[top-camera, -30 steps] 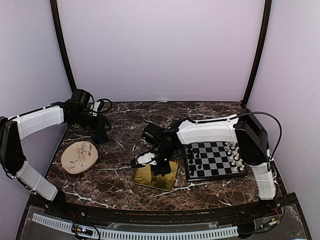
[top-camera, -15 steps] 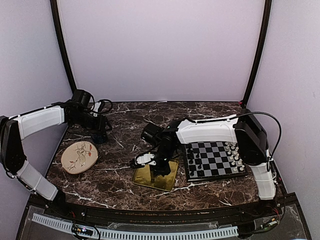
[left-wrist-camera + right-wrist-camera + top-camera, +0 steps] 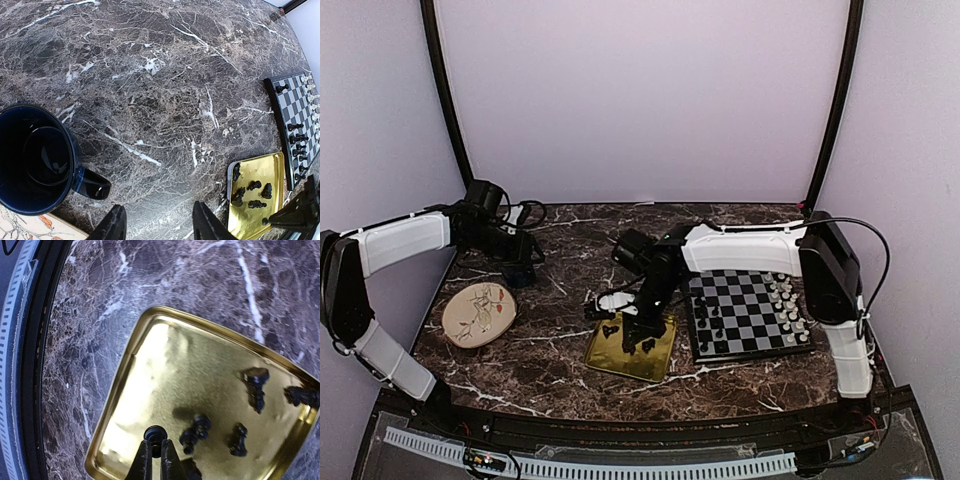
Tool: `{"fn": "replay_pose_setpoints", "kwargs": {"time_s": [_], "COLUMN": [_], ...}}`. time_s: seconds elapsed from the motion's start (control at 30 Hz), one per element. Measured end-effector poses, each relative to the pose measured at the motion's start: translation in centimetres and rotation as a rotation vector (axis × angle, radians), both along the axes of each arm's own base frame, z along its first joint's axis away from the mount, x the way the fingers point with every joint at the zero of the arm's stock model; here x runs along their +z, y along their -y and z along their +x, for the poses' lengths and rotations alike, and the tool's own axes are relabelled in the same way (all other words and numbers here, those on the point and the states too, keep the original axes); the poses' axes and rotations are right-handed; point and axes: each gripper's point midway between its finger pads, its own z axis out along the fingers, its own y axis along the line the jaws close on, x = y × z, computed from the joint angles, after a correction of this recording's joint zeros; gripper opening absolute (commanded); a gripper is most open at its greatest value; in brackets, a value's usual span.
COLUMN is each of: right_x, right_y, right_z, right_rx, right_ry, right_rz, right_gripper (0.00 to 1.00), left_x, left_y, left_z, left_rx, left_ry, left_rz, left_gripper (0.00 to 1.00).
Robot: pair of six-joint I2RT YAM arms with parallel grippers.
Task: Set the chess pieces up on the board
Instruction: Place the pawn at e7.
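Note:
In the right wrist view my right gripper [image 3: 155, 452] is shut on a small black chess piece [image 3: 155, 434], held just above the gold tray [image 3: 150, 360]. Several more black pieces [image 3: 195, 432] lie loose on that tray. Seen from above, this gripper [image 3: 643, 330] hangs over the tray [image 3: 620, 358], left of the board [image 3: 748, 300]. Black pieces [image 3: 705, 318] stand along the board's left side and white pieces [image 3: 788, 305] along its right. My left gripper [image 3: 157, 224] is open over bare marble, far left of the board [image 3: 300, 112].
A dark blue mug [image 3: 35, 160] stands just left of the left gripper's fingers. A round floral plate [image 3: 480, 312] lies at the front left. Dark side posts and pale walls close in the marble table.
The right jaws have closed on a black piece, and the right wrist has risen off the tray, uncovering the loose pieces there. The left arm has not moved.

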Motion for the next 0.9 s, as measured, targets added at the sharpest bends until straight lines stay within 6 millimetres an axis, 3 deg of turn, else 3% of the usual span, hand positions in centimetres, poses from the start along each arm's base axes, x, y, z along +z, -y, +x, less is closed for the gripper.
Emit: {"fn": "replay_pose_setpoints", "kwargs": {"time_s": [0.17,0.37,0.47,0.6,0.7,0.9], "right_x": [2.7,7.1,8.0,7.1,6.6,3.1], "right_y": [2.7,8.7,12.2,16.4,18.0,20.1], "right_z": [4.5,12.1,14.5,15.6,15.9,14.2], "right_rx": [-0.111,-0.328,-0.428,-0.533,-0.571,-0.587], "right_ry": [0.039,0.12,0.15,0.147,0.156,0.14], "right_rz": [0.037,0.098,0.1,0.067,0.055,-0.029], "right_gripper": [0.02,0.02,0.02,0.02,0.02,0.03], "left_x": [-0.1,-0.4,-0.5,-0.5,-0.5,-0.5], "left_y": [0.0,0.0,0.0,0.1,0.1,0.1], "left_z": [0.0,0.0,0.0,0.0,0.0,0.0], "left_rx": [-0.001,-0.004,-0.005,-0.007,-0.007,-0.009], "left_ry": [-0.004,-0.009,-0.011,-0.011,-0.011,-0.013], "left_rz": [0.001,0.003,0.004,0.004,0.004,0.003], "left_gripper": [0.47,0.48,0.48,0.48,0.48,0.48]}}
